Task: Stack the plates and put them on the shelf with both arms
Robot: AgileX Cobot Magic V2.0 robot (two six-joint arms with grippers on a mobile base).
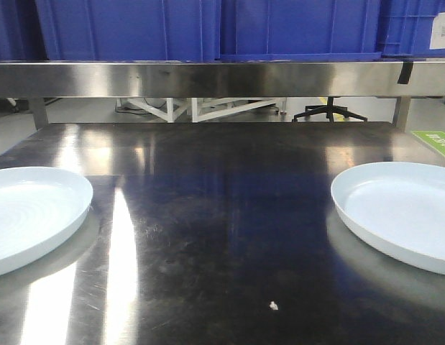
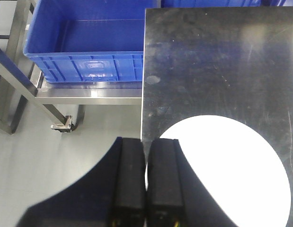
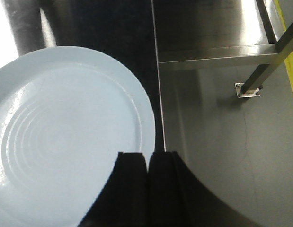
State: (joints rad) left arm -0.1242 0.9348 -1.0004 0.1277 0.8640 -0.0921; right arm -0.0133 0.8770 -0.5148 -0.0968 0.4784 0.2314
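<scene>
Your left plate (image 1: pixel 28 215) and right plate (image 1: pixel 402 215) lie flat, well apart, on the steel table (image 1: pixel 222 237). Your left gripper (image 2: pixel 146 145) and right gripper (image 3: pixel 147 158) hang beside them, fingers pressed together, empty.

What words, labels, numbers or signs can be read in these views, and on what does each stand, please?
Nothing can be read as text.
Green sign, front view's right edge: white marks, too blurred to read.
Pale label on the blue bin: too blurred to read.
Embossed panel on the blue crate: too faint to read.
</scene>
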